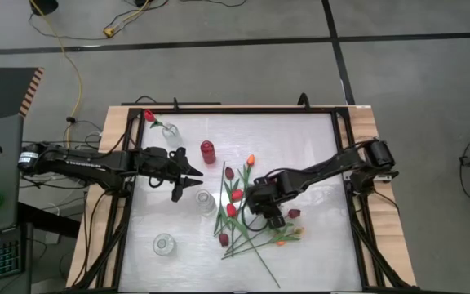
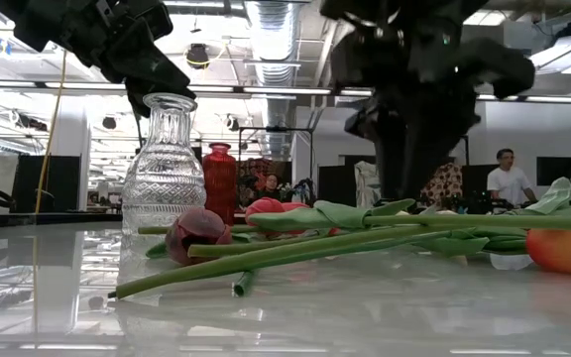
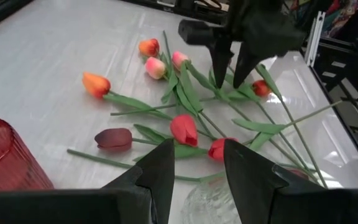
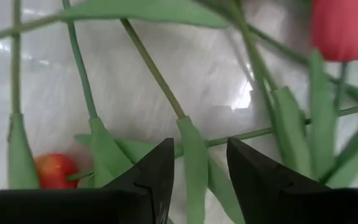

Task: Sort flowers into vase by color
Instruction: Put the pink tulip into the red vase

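Right gripper (image 1: 261, 214) is down in the pile of flowers (image 1: 247, 220) at the middle-right of the worktop (image 1: 300, 147), jaws open with a green stem and leaf (image 4: 194, 158) lying between the two fingers (image 4: 157, 171), not clamped. Flowers lie loose and crossed on the worktop, stems fanning toward the front edge: red, maroon, orange and pink heads mixed. One red tulip (image 1: 148, 116) already stands in a clear vase (image 1: 170, 131) at the far-left corner. Red vase (image 1: 208, 152) stands near the far middle, a clear vase (image 1: 205, 200) just left of the pile, another clear vase (image 1: 163, 243) toward the near left. Left gripper (image 1: 188, 179) hovers above the worktop between the red vase and the middle clear vase, jaws open, holding nothing. Left wrist view looks over the pile at the right gripper (image 3: 229, 68) pointing down into the stems. Low view shows a cut-glass vase (image 2: 164, 169) behind a maroon tulip head (image 2: 194, 233).
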`<move>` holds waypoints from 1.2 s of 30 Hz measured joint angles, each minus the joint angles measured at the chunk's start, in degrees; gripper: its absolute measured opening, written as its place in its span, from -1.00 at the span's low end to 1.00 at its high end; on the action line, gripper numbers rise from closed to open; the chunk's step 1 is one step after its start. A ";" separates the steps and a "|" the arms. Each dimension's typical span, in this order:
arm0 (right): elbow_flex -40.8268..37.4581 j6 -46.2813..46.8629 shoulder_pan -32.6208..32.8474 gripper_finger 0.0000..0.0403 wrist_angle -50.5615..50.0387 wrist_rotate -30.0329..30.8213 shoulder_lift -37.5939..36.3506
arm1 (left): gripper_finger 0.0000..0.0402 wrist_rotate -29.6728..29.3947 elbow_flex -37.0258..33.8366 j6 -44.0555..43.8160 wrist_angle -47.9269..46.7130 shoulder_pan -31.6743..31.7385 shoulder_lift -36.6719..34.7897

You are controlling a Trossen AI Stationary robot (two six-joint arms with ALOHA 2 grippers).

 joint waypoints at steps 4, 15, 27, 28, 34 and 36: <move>0.00 -0.02 -0.02 -0.19 -0.09 0.00 1.99 | -0.37 0.01 0.00 -0.02 -0.12 0.00 0.00; -0.41 -2.56 -0.15 -0.22 -2.09 0.28 3.44 | -0.37 -0.01 0.00 -0.09 -0.14 0.00 0.00; -0.83 -2.56 -0.44 -0.52 -2.64 0.61 3.44 | -0.37 -0.01 0.00 -0.09 -0.16 0.00 0.00; -0.84 -2.56 -0.44 -0.55 -2.65 0.61 3.44 | -0.37 -0.01 0.00 -0.09 -0.16 0.00 0.00; -0.85 -2.56 -0.44 -0.74 -2.65 0.59 3.44 | -0.37 -0.01 0.00 -0.10 -0.16 0.00 0.00; -0.83 -2.56 -0.44 -0.78 -2.65 0.59 3.44 | -0.37 -0.01 0.00 -0.09 -0.16 0.00 0.00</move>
